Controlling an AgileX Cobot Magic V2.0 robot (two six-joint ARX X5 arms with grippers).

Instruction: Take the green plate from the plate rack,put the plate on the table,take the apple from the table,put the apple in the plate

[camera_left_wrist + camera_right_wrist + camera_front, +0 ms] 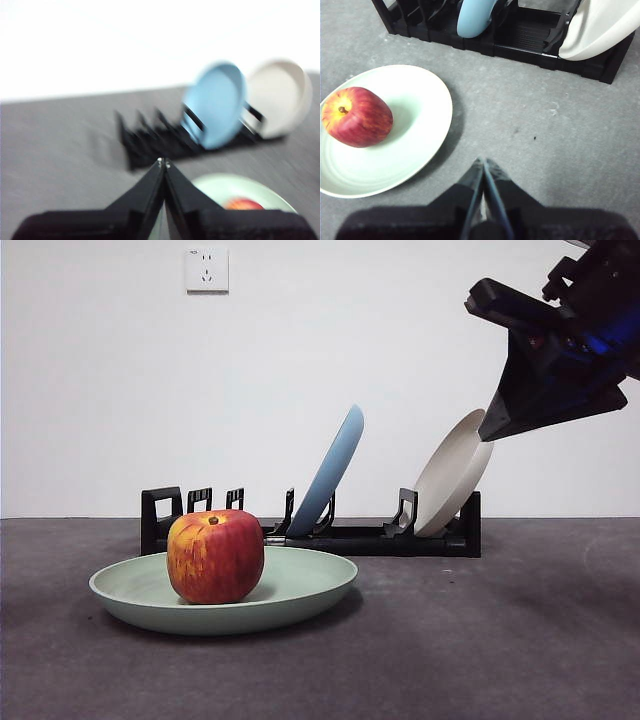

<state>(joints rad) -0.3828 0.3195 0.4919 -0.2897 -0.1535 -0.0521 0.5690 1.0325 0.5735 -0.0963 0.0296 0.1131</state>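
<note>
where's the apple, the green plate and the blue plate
apple (215, 556), front view, middle of its red side
green plate (300, 585), front view, bare inner rim
blue plate (330, 472), front view, its back face

Three plates in all: one wide, shallow, matte mint-green plate (300, 595) lying flat on the dark grey mottled desk (500, 640), one light blue round plate (330, 470) and one beige-white round plate (450, 480), both leaning in slots. One round red apple with yellow-orange streaks (215, 556). One long, low black plate rack with upright prongs (350, 538). One white wall socket (207, 269). Two black two-jawed end effectors, one per wrist view: left (163, 161), right (482, 161).
</note>
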